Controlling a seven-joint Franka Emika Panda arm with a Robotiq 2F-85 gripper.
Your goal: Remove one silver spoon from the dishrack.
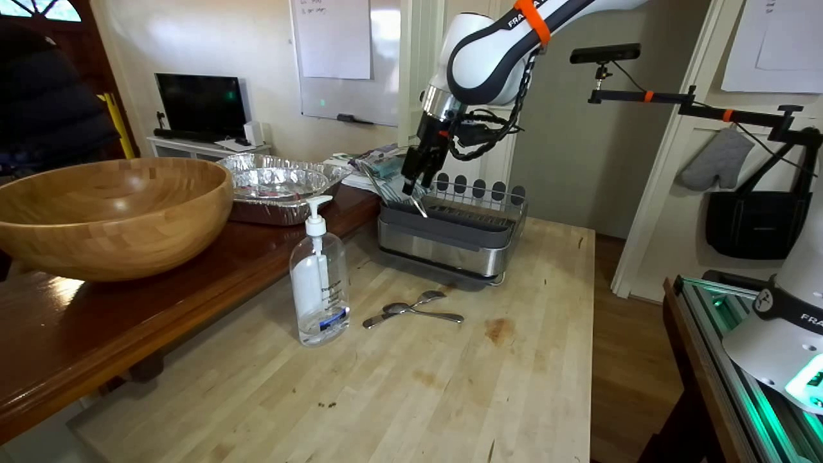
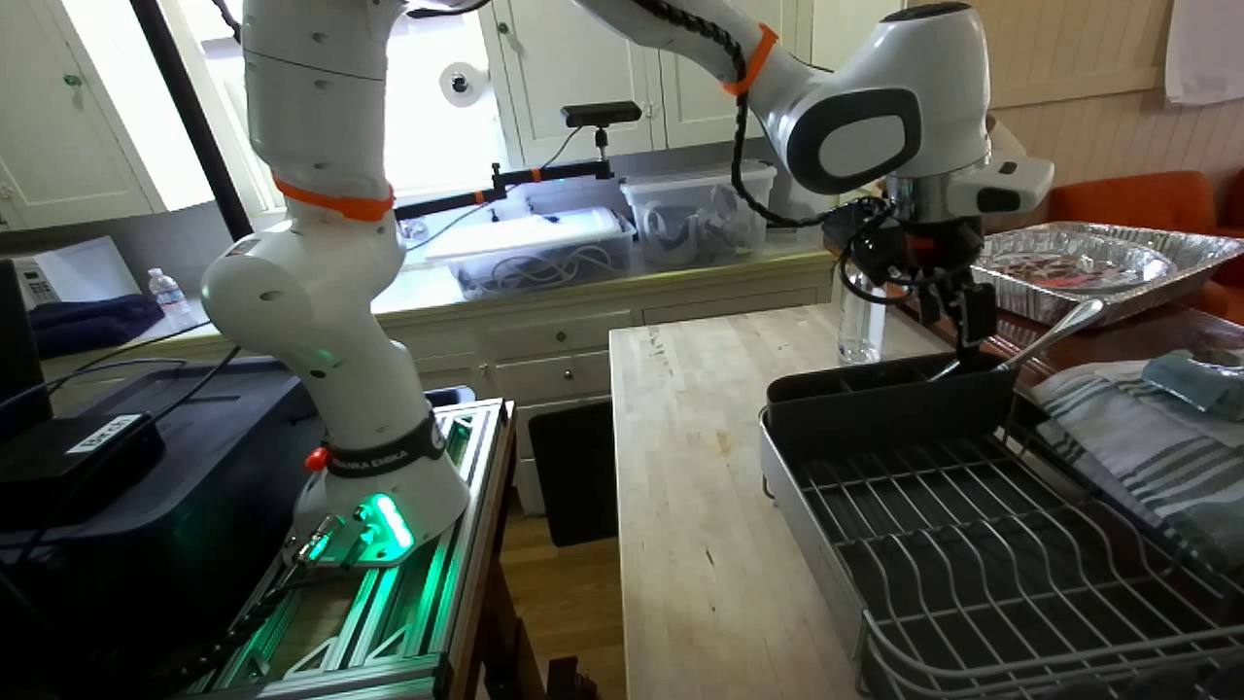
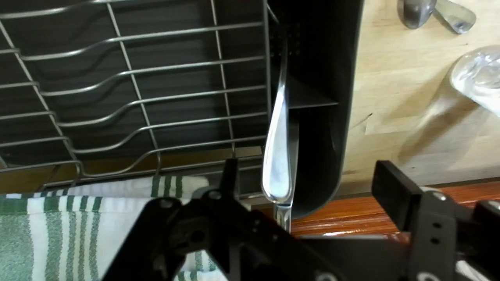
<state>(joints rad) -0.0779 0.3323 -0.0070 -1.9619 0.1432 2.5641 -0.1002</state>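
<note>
Silver spoon or other utensil (image 3: 278, 164), we cannot tell which because its lower end is lost in shadow, leans handle-up in the long, dark, round-cornered cutlery caddy (image 2: 904, 408), its smooth flared tip sticking out above the rim. A narrow strip of metal shows close beside it in the wrist view, too covered for us to identify. The caddy sits along one end of the low rectangular silver-grey metal dishrack (image 1: 443, 247), which carries wavy wire bars and a row of dark oval upright pieces (image 1: 479, 188). Over the caddy we have the black two-fingered gripper (image 3: 310, 177), released, its fingers spread well apart; seen from the wrist, the handle lies between them. We find a green-and-white striped cloth (image 3: 66, 234) just beside the rack. On the pale wooden table (image 1: 527, 386), near the rack, two silver spoons (image 1: 409, 308) lie crossed, and just beside them stands a clear bottle with a white pump (image 1: 319, 289). Alongside the table, a glossy red-brown wooden counter (image 1: 212, 283) holds shiny foil trays (image 1: 276, 162) and a large round wooden bowl (image 1: 109, 241).
</note>
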